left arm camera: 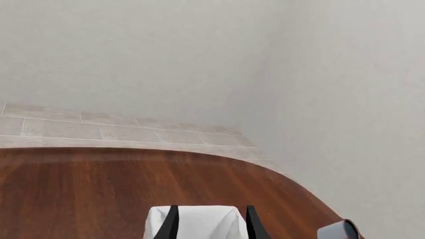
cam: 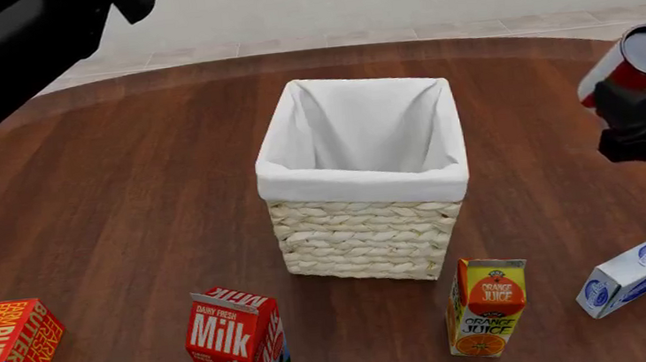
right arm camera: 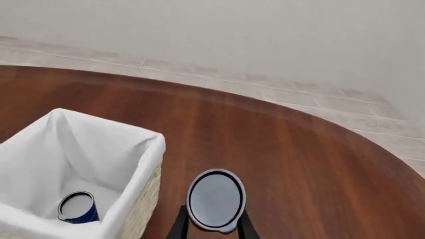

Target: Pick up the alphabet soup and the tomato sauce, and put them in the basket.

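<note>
The basket (cam: 358, 231) stands mid-table, cream wicker with a white liner. Inside it, the right wrist view shows the alphabet soup (right arm camera: 77, 207), a blue can with a grey top, standing on the liner's floor. The tomato sauce (cam: 637, 60), a red can, hangs tilted in the air to the right of the basket, with my right gripper (cam: 623, 94) shut on it. In the right wrist view the tomato sauce (right arm camera: 214, 199) sits between the black fingers (right arm camera: 178, 226). My left gripper (left arm camera: 212, 226) is open and holds nothing, raised high at the left, with the liner's corner (left arm camera: 196, 221) below it.
Along the near edge stand a butter carton (cam: 2, 359), a milk carton (cam: 238, 345) and an orange juice carton (cam: 487, 306). A blue-and-white carton (cam: 640, 270) lies at the right. The black left arm (cam: 2, 47) fills the upper left corner.
</note>
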